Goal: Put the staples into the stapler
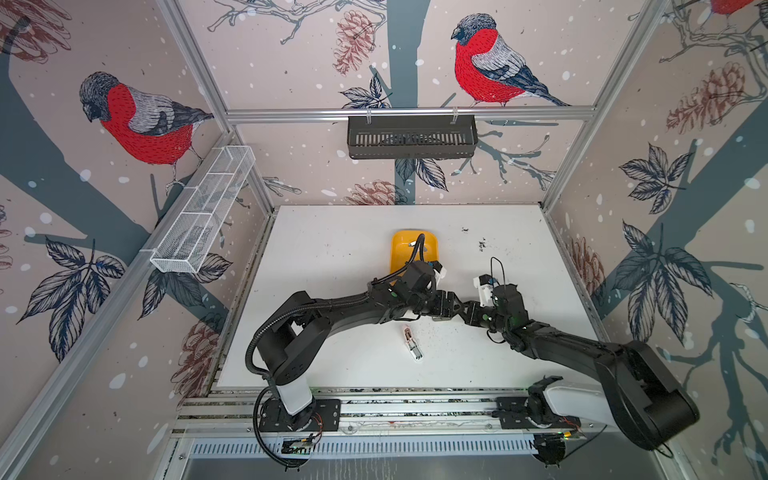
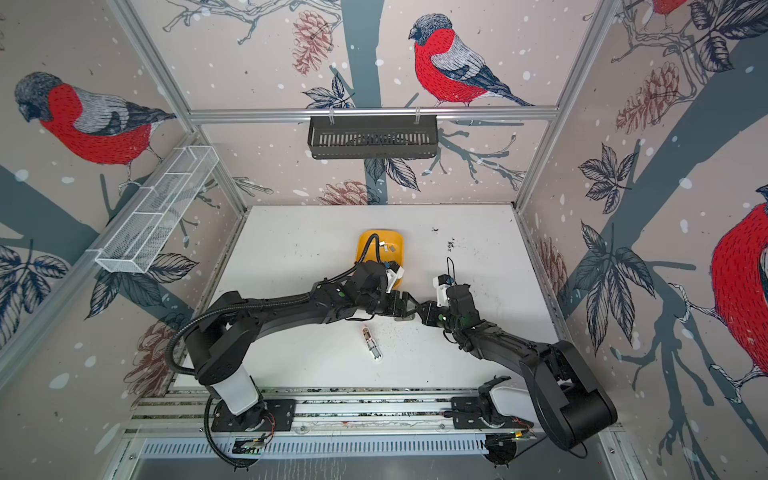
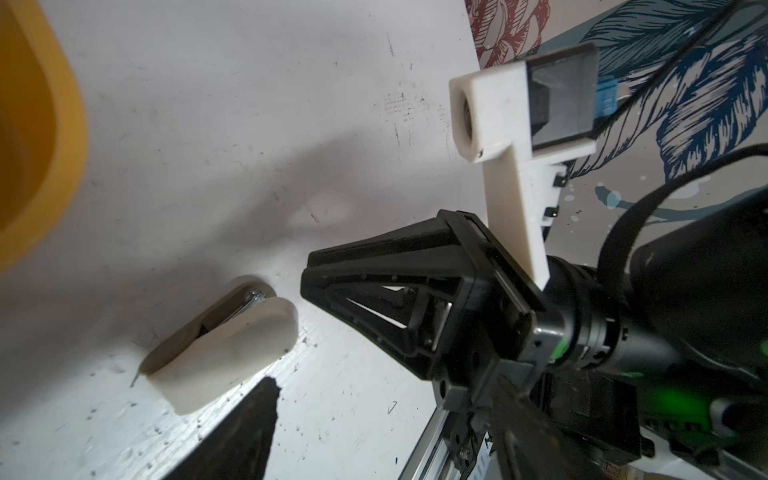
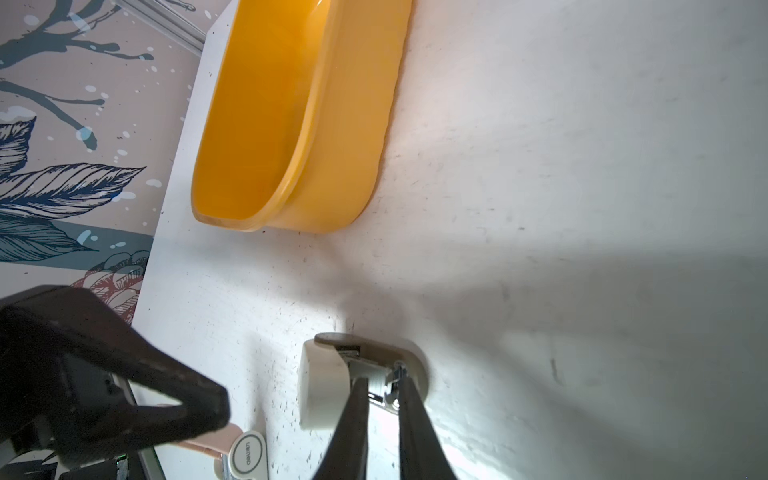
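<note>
A cream mini stapler (image 4: 322,386) lies on its side on the white table, its metal channel exposed. It also shows in the left wrist view (image 3: 232,353). My right gripper (image 4: 380,380) has its fingers a narrow gap apart at that channel. A pale grey ribbed block between the tips looks like the staples (image 4: 377,384). In both top views the two grippers meet tip to tip at mid-table, left (image 1: 449,306) and right (image 1: 462,311). The left gripper stands open beside the stapler. Both of its fingers (image 3: 249,432) show in its own view, with nothing against them.
A second stapler (image 1: 412,343), pink and white, lies nearer the front edge. A yellow tray (image 1: 399,245) stands behind the grippers, with small grey pieces (image 2: 390,248) inside. Fine dark specks (image 1: 436,332) are scattered over the table around the staplers.
</note>
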Robot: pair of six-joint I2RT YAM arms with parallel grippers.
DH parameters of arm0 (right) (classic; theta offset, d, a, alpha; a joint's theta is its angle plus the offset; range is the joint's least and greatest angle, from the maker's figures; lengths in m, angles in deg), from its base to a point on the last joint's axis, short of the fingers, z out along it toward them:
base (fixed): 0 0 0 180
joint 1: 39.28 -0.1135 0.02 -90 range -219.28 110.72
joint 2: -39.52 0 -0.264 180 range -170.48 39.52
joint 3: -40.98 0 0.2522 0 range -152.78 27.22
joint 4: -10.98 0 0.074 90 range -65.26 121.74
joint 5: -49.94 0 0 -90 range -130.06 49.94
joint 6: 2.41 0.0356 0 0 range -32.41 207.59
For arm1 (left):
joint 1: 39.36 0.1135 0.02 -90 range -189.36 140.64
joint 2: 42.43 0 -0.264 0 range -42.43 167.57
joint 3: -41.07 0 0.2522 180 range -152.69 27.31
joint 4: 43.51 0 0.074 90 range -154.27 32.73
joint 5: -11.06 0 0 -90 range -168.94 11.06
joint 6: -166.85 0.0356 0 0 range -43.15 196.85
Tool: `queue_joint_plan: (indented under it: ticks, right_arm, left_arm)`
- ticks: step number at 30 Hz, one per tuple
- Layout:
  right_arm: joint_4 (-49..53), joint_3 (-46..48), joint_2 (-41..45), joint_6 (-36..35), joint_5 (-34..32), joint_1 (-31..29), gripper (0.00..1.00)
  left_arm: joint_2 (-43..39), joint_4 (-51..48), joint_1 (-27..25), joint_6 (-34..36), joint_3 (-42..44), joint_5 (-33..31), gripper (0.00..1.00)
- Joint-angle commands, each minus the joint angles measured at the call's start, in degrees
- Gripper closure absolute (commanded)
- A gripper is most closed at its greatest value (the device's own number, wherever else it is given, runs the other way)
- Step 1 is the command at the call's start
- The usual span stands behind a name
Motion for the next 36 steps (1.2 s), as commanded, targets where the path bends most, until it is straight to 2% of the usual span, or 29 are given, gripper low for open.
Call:
queue_joint_plan:
  ticks: [1,4,8,11,14,17,19,21,29,36]
  right_arm:
    - [3.31,0.09,2.38,-1.95,0.25,0.66,0.81]
    - [6.31,0.01,5.38,-3.0,0.64,1.09,0.79]
    - [8.94,1.16,10.31,-2.99,-0.2,1.11,0.77]
    - [9.91,2.75,14.64,-2.23,-0.46,1.13,0.77]
    - [8.47,4.6,17.74,-1.23,0.9,1.12,0.74]
    - [8.83,3.83,17.43,-1.74,1.59,1.02,0.61]
    - [8.76,2.86,16.09,-1.55,1.67,0.86,0.57]
    - [7.59,1.97,14.55,-1.07,1.59,0.3,0.56]
    - [4.43,-1.89,6.06,-1.04,-1.21,-3.35,0.53]
    - [4.8,-3.21,0.29,-0.84,-7.36,-6.37,0.51]
  left_arm:
    - [-1.97,-2.55,0.35,10.81,-0.76,1.58,0.18]
    - [-2.15,-10.89,0.42,23.89,-3.62,3.01,0.07]
    - [-2.51,-16.45,0.44,38.95,-4.61,1.26,0.06]
    - [-1.32,-20.76,0.5,45.33,-6.63,-0.81,0.07]
    - [0.89,-26.12,0.6,49.53,-10.27,-0.93,0.09]
    - [2.68,-30.11,0.6,53.22,-12.31,-2.82,0.09]
    - [3.62,-31.92,0.74,56.22,-12.71,-5.07,0.09]
    - [4.13,-32.7,1.16,58.17,-12.63,-6.39,0.12]
    - [7.61,-35.04,2.36,61.53,-15.24,-4.59,0.24]
    - [11.04,-36.68,2.27,64.06,-17.64,-6.22,0.25]
